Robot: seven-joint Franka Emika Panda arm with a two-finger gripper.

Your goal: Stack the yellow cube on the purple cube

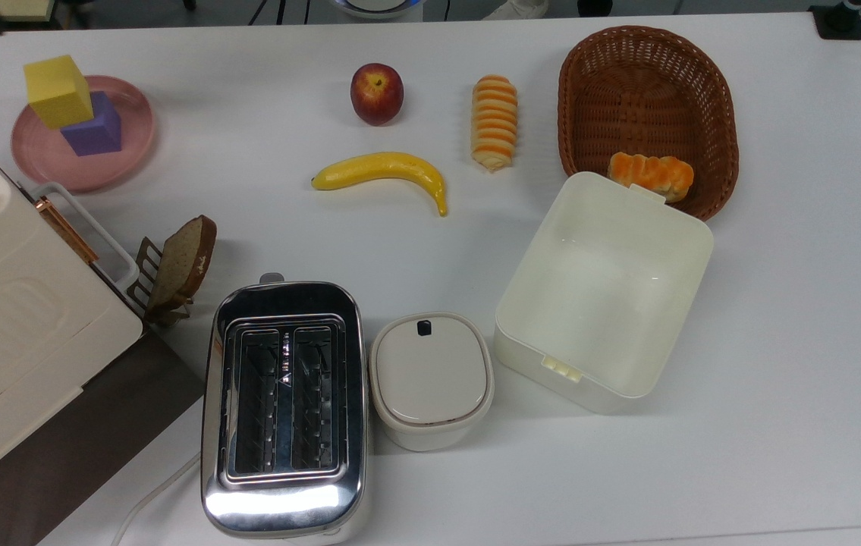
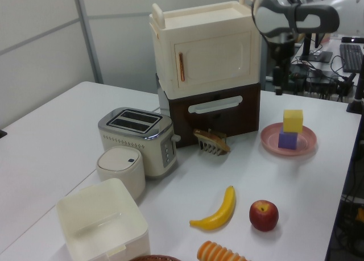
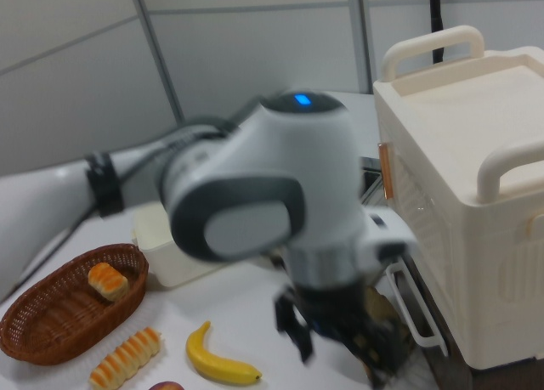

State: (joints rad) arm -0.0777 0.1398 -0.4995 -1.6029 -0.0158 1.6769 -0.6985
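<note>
The yellow cube [image 1: 58, 91] sits on top of the purple cube [image 1: 93, 130], turned slightly askew to it, and both stand on the pink plate [image 1: 127, 152] near the top view's upper left corner of the white surface [image 1: 779, 379]. In the left view the tool [image 2: 278, 83] hangs above and to the left view's left of the stack, well clear of it and holding nothing; its fingers are fully open. A cream cabinet [image 2: 205, 56] stands just beside the plate. Along the top view's lower edge stand a chrome toaster [image 1: 284, 409], a lidded cream pot [image 1: 430, 379] and an open cream box [image 1: 604, 296]. A banana [image 1: 384, 171] and an apple [image 1: 376, 92] lie mid-surface, and a wicker basket [image 1: 650, 83] lies toward the upper right corner.
</note>
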